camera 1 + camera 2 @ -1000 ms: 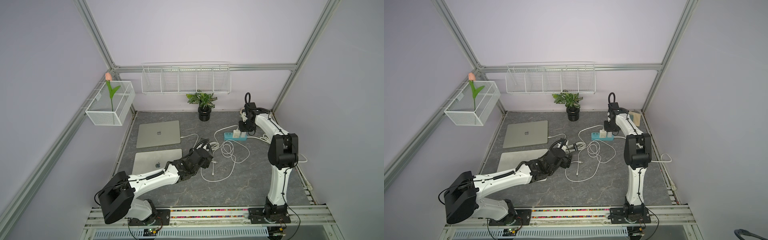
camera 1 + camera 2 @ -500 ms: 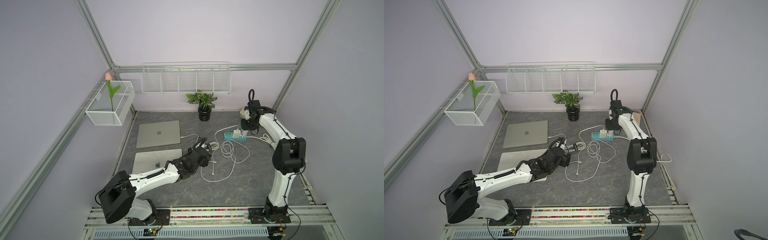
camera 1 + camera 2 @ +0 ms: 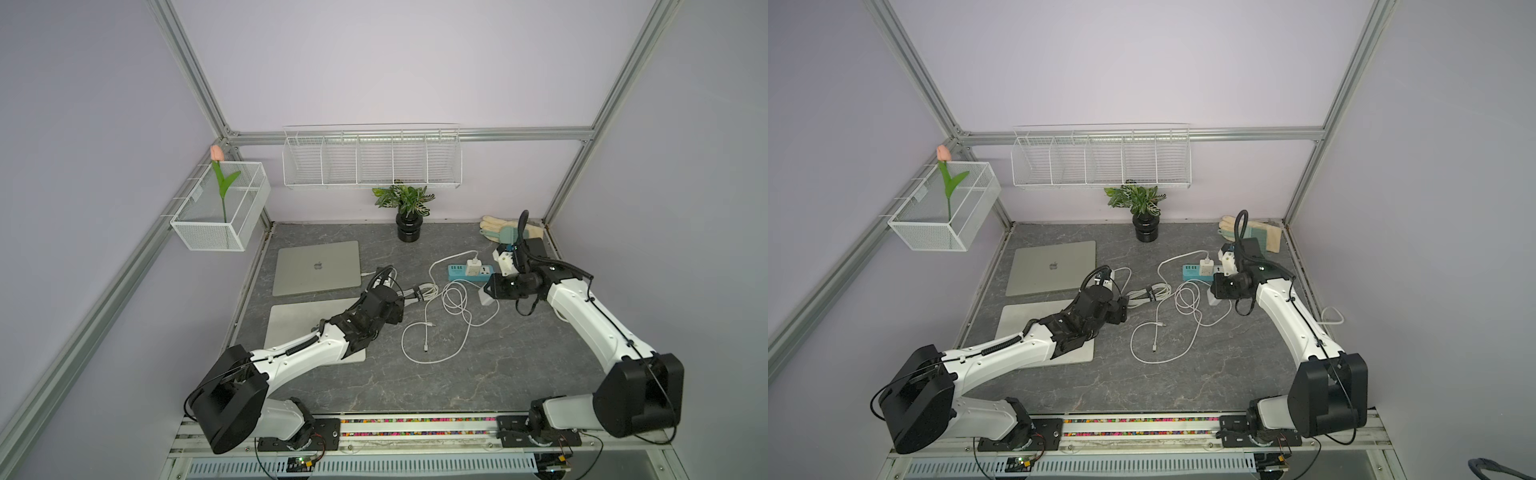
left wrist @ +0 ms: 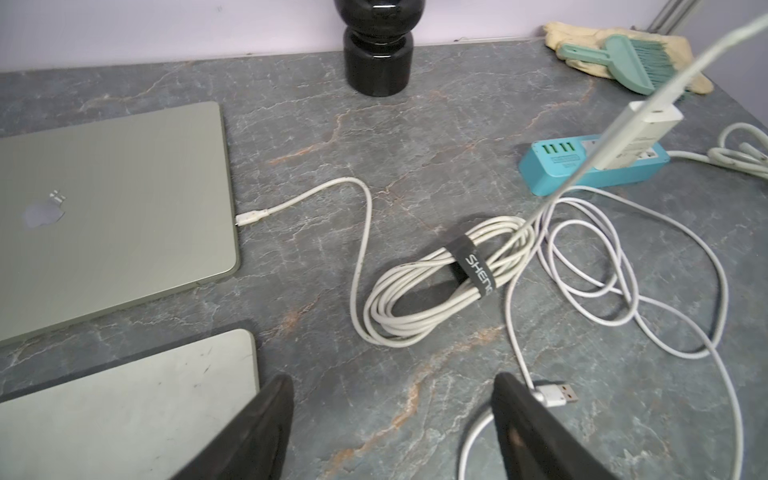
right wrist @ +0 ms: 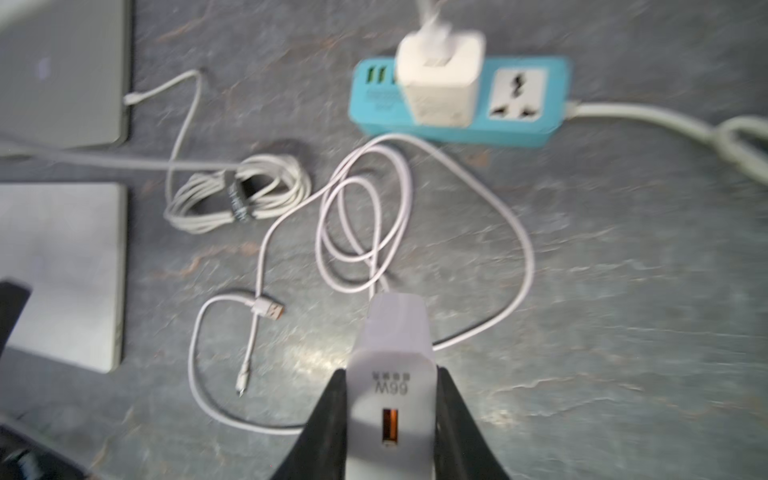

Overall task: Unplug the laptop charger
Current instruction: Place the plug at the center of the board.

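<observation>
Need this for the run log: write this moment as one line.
right gripper: shut on white adapter | left gripper: open, empty | laptop charger: plugged into blue power strip

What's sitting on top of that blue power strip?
A white charger stands plugged into the strip. On one side of it a socket is empty, and on the other are green USB ports. The charger hides its own socket and prongs.
</observation>
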`<control>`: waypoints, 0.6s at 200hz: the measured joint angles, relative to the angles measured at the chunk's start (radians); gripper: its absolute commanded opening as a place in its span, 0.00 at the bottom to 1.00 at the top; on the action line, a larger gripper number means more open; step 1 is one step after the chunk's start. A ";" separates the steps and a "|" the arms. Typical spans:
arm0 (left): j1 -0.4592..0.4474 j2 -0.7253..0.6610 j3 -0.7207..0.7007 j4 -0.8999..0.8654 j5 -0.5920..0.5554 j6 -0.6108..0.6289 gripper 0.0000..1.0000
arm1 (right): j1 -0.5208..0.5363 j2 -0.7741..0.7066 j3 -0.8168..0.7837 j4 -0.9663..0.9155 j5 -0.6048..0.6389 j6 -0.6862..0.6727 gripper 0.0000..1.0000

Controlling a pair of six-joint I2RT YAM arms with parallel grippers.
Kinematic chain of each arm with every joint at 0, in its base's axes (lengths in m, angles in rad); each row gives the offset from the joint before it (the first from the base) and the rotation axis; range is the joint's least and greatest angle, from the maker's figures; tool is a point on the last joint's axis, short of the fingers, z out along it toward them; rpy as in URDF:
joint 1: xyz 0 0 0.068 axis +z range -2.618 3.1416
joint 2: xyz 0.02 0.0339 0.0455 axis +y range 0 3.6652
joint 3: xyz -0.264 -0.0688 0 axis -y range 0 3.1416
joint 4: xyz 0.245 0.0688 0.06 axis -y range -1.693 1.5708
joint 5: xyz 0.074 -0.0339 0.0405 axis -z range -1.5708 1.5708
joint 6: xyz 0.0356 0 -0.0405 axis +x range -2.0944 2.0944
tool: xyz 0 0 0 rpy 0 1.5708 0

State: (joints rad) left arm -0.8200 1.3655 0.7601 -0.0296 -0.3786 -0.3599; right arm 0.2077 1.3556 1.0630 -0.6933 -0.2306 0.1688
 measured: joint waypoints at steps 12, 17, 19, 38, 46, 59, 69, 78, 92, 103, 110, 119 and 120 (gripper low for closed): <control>0.020 0.000 -0.003 0.003 0.005 -0.003 0.77 | 0.042 -0.013 -0.064 0.059 -0.067 0.032 0.30; 0.024 0.000 -0.003 0.005 0.004 -0.003 0.76 | 0.062 -0.013 -0.087 0.087 -0.096 0.046 0.29; 0.025 0.000 -0.003 0.005 0.004 -0.003 0.76 | 0.072 -0.011 -0.096 0.100 -0.109 0.054 0.29; 0.028 0.001 -0.001 0.003 -0.004 -0.004 0.75 | 0.146 0.022 -0.146 0.199 -0.190 0.103 0.29; 0.029 0.002 -0.001 0.003 -0.011 -0.007 0.75 | 0.171 0.038 -0.162 0.243 -0.208 0.120 0.29; 0.034 0.002 -0.001 0.002 -0.018 -0.016 0.75 | 0.203 0.057 -0.201 0.330 -0.233 0.148 0.29; 0.041 0.001 -0.001 0.003 -0.023 -0.027 0.74 | 0.216 0.075 -0.226 0.376 -0.242 0.166 0.30; 0.049 0.001 -0.001 0.002 -0.030 -0.037 0.74 | 0.225 0.098 -0.238 0.406 -0.246 0.177 0.30; 0.057 0.000 -0.001 0.002 -0.041 -0.047 0.74 | 0.239 0.137 -0.247 0.447 -0.250 0.187 0.30; 0.060 -0.003 -0.001 0.002 -0.046 -0.051 0.74 | 0.251 0.163 -0.254 0.477 -0.251 0.195 0.30; 0.060 -0.006 -0.001 0.000 -0.048 -0.053 0.74 | 0.257 0.172 -0.260 0.492 -0.254 0.198 0.30; 0.060 -0.011 -0.001 -0.002 -0.051 -0.056 0.74 | 0.263 0.179 -0.270 0.509 -0.257 0.200 0.31; 0.060 -0.011 -0.001 -0.002 -0.051 -0.056 0.74 | 0.264 0.179 -0.272 0.512 -0.257 0.201 0.31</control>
State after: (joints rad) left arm -0.7597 1.3544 0.7589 -0.0319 -0.4297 -0.4156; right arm 0.4717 1.5349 0.7910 -0.1818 -0.4877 0.3698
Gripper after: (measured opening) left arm 0.743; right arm 0.312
